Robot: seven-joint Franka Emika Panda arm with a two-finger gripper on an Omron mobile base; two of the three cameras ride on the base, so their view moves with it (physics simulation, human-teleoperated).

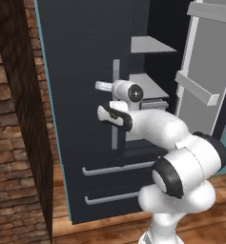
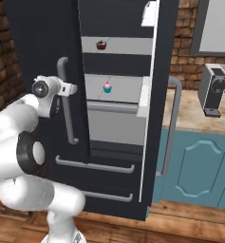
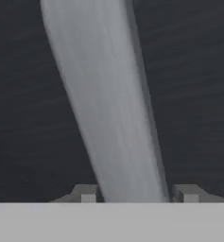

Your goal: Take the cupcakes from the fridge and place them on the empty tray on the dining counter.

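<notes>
Two cupcakes sit inside the fridge [image 2: 47, 38], whose right door stands open. The brown cupcake [image 2: 101, 45] is on the upper shelf [image 2: 128, 46]; the pink cupcake [image 2: 107, 87], teal-wrapped, is on the shelf below, at 6 o'clock from the brown one. Both stand upright, apart from the shelf edges, with bare shelf at 3 o'clock of each. The gripper [image 3: 138, 193] is at the closed left door's handle [image 3: 108, 104], fingers apart with the bar between them; contact cannot be told. A coffee machine [image 2: 213, 90] stands on the counter at 3 o'clock of the fridge.
</notes>
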